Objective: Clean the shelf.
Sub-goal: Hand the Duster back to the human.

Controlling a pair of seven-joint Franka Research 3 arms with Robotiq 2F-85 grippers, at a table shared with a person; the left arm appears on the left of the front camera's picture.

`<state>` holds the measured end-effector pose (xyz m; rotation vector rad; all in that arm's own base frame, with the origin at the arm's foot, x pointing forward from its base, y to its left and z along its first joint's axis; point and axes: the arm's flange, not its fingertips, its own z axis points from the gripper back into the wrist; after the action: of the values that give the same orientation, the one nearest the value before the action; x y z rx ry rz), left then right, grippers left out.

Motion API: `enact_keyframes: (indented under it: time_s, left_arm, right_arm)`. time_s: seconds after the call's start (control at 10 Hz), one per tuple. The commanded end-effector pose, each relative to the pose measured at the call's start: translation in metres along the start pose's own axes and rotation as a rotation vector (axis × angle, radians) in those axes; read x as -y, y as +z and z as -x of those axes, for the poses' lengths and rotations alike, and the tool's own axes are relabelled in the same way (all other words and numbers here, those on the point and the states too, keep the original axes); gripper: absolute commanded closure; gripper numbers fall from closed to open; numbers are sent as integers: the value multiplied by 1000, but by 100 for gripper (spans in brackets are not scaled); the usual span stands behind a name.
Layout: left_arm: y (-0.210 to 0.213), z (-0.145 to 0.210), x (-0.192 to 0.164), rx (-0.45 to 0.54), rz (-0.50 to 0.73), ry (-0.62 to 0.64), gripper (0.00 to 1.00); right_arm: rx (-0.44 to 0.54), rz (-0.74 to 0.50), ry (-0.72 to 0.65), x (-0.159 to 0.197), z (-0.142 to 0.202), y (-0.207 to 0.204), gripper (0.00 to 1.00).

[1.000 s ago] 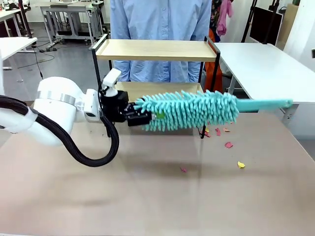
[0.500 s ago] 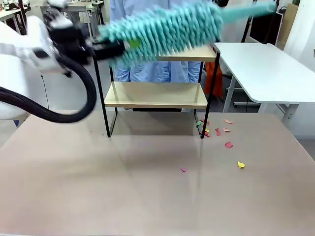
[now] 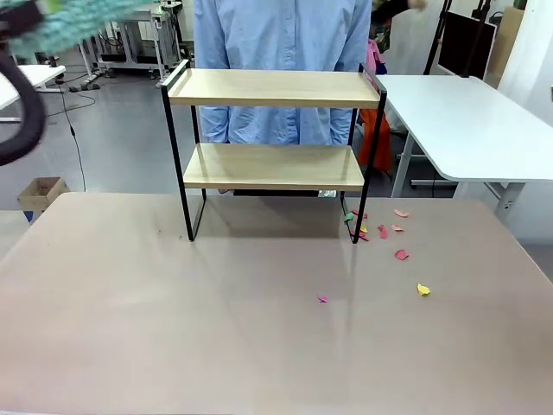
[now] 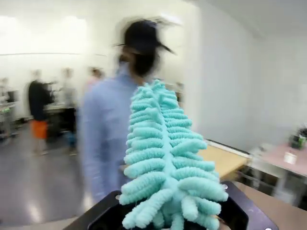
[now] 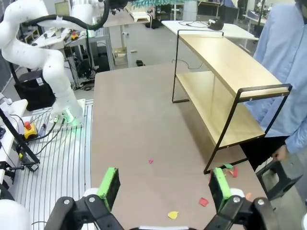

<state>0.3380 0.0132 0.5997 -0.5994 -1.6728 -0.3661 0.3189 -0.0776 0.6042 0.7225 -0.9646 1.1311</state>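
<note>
We see the shelf (image 3: 272, 138) standing upright at the far side of the worktop (image 3: 216, 328), in front of a person (image 3: 281, 52), with paper scraps (image 3: 393, 251) near its right legs. Our left pincer (image 4: 172, 220) is clamped on a teal duster (image 4: 163, 163); our right pincer (image 5: 163, 189) stands apart, holding nothing.

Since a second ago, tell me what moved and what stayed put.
The left hand, still shut on the teal duster, swung it up from in front of the shelf's lower board and off toward the upper left of the front view. The shelf, the paper scraps on the table and the person behind stayed as they were.
</note>
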Motion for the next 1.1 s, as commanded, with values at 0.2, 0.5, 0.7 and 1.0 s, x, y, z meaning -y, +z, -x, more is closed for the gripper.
enact_keyframes:
  time_s: [0.2,0.5,0.7,1.0]
  left_arm:
    - [73,23,-31,69,-334,27,83]
    - [83,66,-51,40,-379,56,83]
    - [79,116,-68,-45,-416,77,83]
    - [82,196,-62,-99,-433,127,83]
  right_arm:
    - [24,2,20,1,-2,1,0]
    - [24,2,20,1,-2,1,0]
    - [24,2,20,1,-2,1,0]
    - [24,2,20,1,-2,1,0]
